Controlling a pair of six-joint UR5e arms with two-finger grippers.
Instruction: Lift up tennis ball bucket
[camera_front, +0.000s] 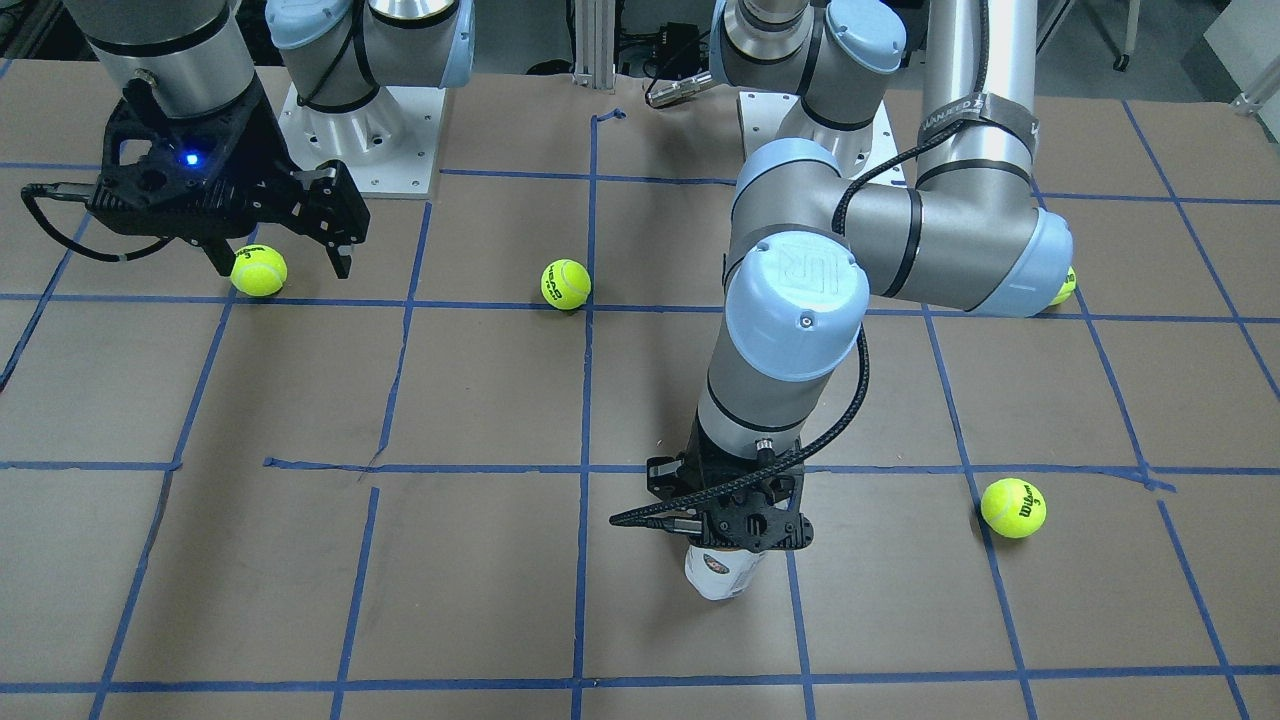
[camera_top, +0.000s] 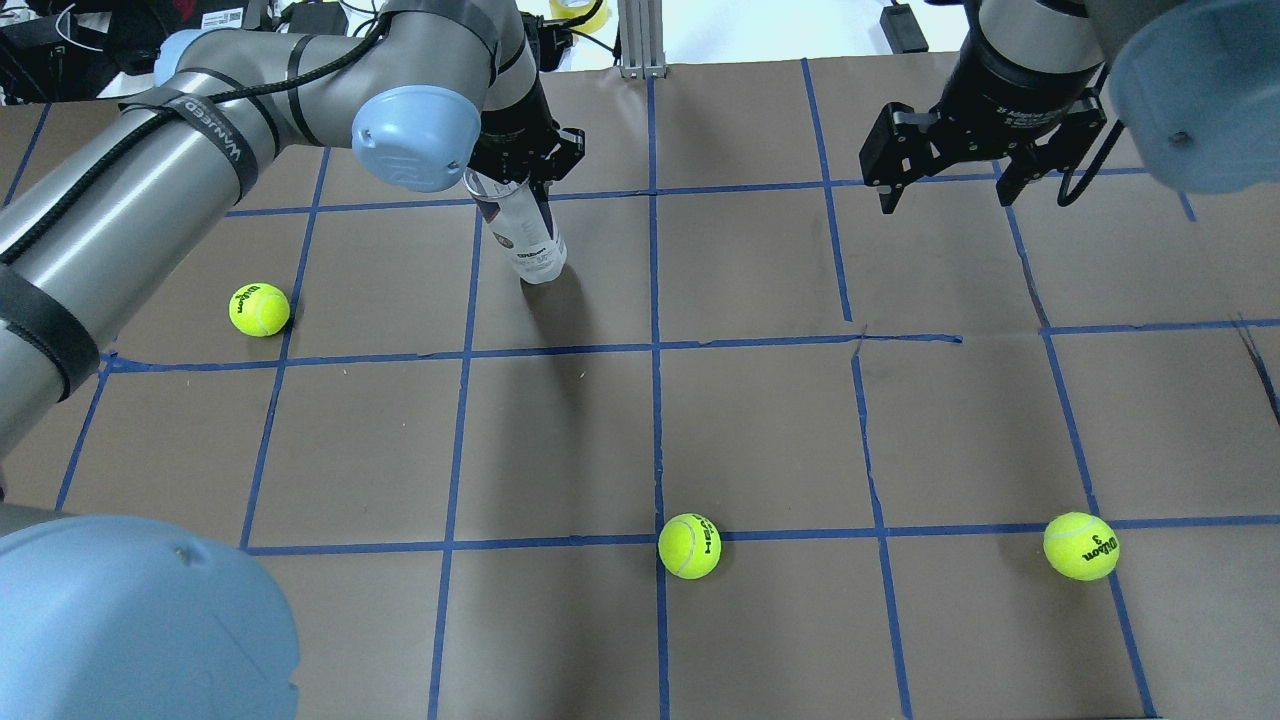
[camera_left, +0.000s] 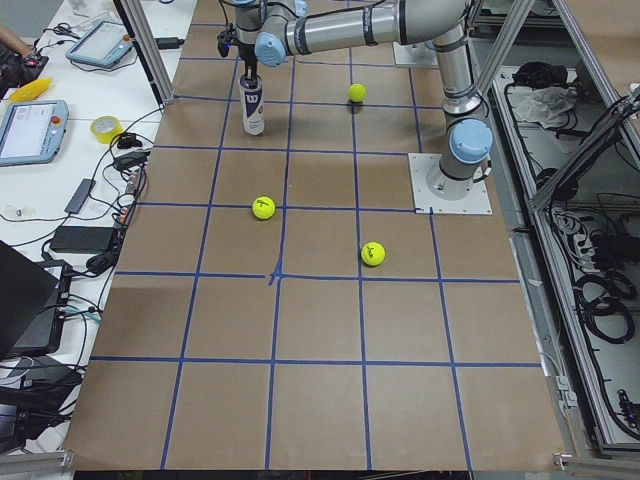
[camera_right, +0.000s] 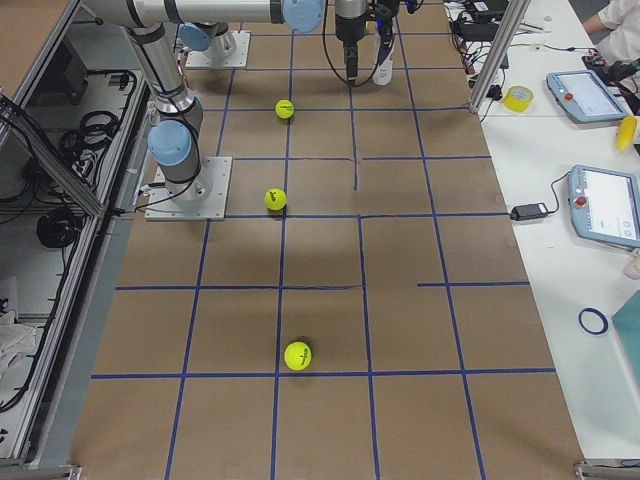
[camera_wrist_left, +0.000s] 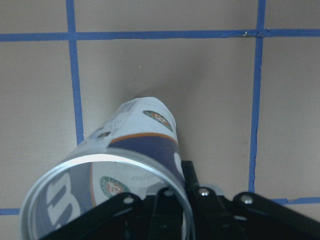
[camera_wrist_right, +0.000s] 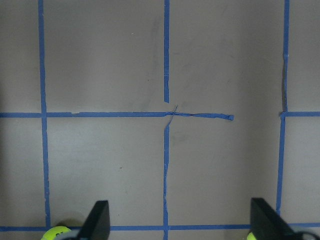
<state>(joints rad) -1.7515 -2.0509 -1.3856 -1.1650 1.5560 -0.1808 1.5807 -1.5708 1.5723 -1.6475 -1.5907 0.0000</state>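
Note:
The tennis ball bucket (camera_top: 530, 245) is a slim clear can with a white and navy label, upright and slightly tilted on the far side of the table. My left gripper (camera_top: 515, 185) is shut on its open top rim from above. The can also shows in the front view (camera_front: 722, 575), the left wrist view (camera_wrist_left: 130, 160) and the left side view (camera_left: 254, 105). I cannot tell whether its base touches the table or is just off it. My right gripper (camera_top: 945, 200) is open and empty, hovering far to the right of the can.
Yellow-green tennis balls lie loose on the brown gridded table: one (camera_top: 259, 309) left of the can, one (camera_top: 689, 545) near the middle front, one (camera_top: 1081, 546) at the front right. Another ball (camera_front: 1063, 287) peeks from behind the left arm's elbow.

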